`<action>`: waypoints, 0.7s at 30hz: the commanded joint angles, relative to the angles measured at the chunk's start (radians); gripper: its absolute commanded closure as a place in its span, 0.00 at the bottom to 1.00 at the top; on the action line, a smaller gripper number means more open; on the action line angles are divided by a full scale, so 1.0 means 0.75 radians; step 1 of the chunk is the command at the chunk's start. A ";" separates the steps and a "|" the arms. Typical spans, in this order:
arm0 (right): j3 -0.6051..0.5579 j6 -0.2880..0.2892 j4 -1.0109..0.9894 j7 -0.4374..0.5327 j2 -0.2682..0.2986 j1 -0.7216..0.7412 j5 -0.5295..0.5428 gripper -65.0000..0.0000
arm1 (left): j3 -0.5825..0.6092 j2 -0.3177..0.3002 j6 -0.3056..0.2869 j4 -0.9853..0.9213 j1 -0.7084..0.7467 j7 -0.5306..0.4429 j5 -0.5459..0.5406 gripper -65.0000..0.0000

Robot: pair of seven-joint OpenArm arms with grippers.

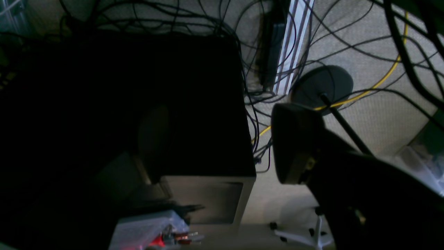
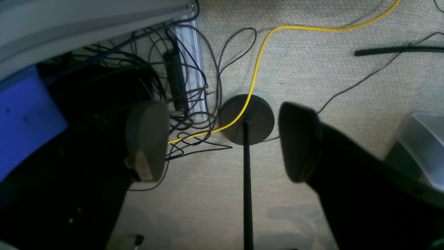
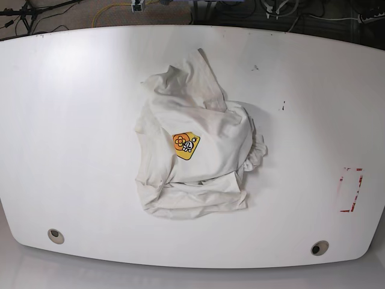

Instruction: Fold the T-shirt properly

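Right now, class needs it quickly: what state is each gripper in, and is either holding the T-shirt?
Left gripper: open, holding nothing, aimed at the floor.
Right gripper: open, holding nothing.
T-shirt: lies crumpled on the table, untouched.

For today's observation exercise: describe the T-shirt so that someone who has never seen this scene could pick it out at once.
Find the white table filling the base view. Near its middle lies the T-shirt, a crumpled off-white heap. It is the only cloth there, marked by a yellow-orange badge on its front.
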 commanded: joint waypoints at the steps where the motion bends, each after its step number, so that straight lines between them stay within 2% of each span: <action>1: 0.001 0.004 0.002 0.014 0.005 -0.009 0.005 0.29 | 0.003 -0.007 -0.004 0.005 0.011 0.004 0.006 0.36; 3: -0.004 0.000 -0.002 0.007 0.004 -0.010 0.003 0.29 | 0.005 -0.002 -0.008 0.002 0.013 0.008 0.002 0.45; 7: -0.004 -0.003 -0.002 0.005 0.005 -0.009 0.004 0.29 | 0.007 0.000 -0.012 -0.001 0.015 0.008 -0.001 0.58; 9: -0.003 -0.003 -0.003 0.006 0.004 -0.009 0.004 0.29 | 0.008 0.000 -0.016 -0.006 0.016 0.006 0.000 0.64; 13: 0.002 0.004 -0.001 0.005 0.006 -0.013 0.005 0.29 | 0.014 0.005 -0.037 0.001 0.011 0.018 0.008 0.67; 15: 0.001 0.003 -0.001 0.005 0.006 -0.013 0.005 0.29 | 0.018 0.007 -0.050 0.005 0.011 0.019 0.007 0.63; 19: -0.003 0.004 0.003 0.007 0.006 -0.015 0.006 0.29 | 0.028 0.012 -0.073 0.012 0.012 0.015 0.007 0.46; 21: -0.003 0.006 0.003 0.005 0.006 -0.015 0.006 0.29 | 0.032 0.013 -0.072 0.014 0.007 0.013 0.009 0.43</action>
